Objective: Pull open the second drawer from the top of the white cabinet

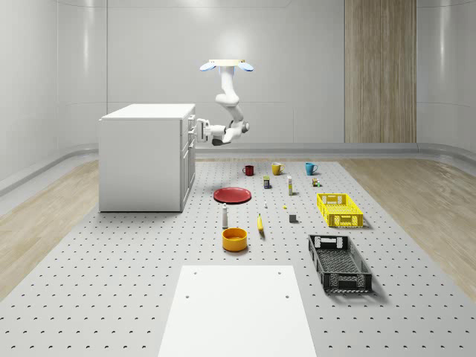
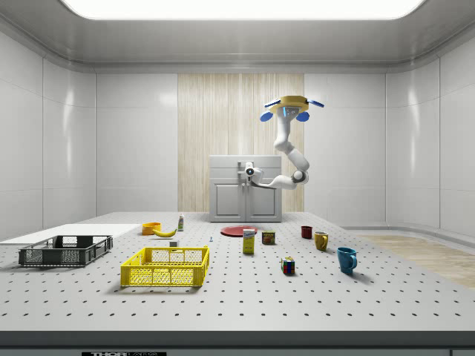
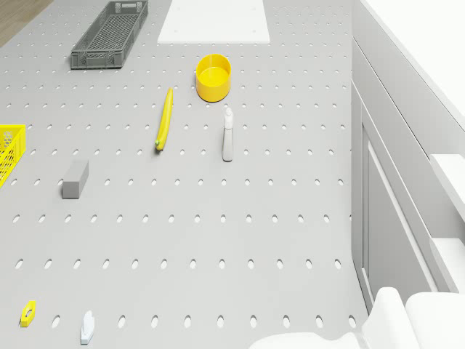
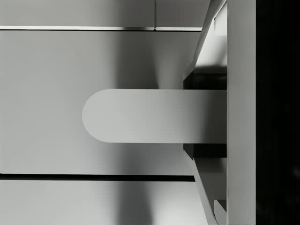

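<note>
**A:** Starting at the whole-scene view's left: where is the drawer?

**B:** In the white cabinet [image 1: 141, 160], which stands on the worktop [image 1: 111, 260]. Its front faces that view's right, and the second drawer [image 1: 189, 138] sits just under the top one, high on that face.

**A:** And next to it?

**B:** The end effector [image 1: 202, 134] is right up against that front at about the drawer's height. In the wrist view a rounded handle [image 4: 140, 116] lies straight ahead, very close. I cannot tell whether the end effector is wide or narrow, or whether it grips anything.

**A:** Further right?

**B:** The drone [image 1: 225, 65] hovers above the worktop, higher than the cabinet top, with its arm bent down and back toward the cabinet.

**A:** So the pull?

**B:** I'd judge it runs straight away from the front, toward the whole-scene view's right.
</note>
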Robot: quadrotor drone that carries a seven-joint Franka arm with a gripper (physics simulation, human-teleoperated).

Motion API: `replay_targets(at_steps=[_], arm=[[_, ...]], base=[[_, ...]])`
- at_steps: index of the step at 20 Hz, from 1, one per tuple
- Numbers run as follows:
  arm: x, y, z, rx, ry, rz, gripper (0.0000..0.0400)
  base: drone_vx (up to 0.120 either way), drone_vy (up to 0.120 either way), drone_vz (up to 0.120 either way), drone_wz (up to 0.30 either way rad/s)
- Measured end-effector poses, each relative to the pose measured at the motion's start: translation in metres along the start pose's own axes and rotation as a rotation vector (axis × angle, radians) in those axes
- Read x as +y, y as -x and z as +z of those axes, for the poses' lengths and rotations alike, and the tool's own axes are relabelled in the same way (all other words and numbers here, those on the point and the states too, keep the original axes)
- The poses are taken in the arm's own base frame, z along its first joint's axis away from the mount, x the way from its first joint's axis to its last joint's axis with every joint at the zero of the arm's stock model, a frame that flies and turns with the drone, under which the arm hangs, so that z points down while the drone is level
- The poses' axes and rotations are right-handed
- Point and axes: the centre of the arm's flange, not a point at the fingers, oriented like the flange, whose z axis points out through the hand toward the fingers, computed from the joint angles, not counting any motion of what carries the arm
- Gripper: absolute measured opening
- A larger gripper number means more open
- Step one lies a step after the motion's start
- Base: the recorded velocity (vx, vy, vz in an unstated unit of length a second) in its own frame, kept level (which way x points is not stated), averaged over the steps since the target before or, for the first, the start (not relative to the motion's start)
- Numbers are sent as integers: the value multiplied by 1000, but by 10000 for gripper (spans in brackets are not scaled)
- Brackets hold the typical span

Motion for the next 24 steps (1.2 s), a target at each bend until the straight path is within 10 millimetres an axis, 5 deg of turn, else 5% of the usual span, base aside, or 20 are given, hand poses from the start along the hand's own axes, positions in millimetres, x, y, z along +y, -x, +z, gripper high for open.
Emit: replay_targets(at_steps=[24], arm=[[0,0,-34,1,0,9,106]], base=[[0,0,0,0]])
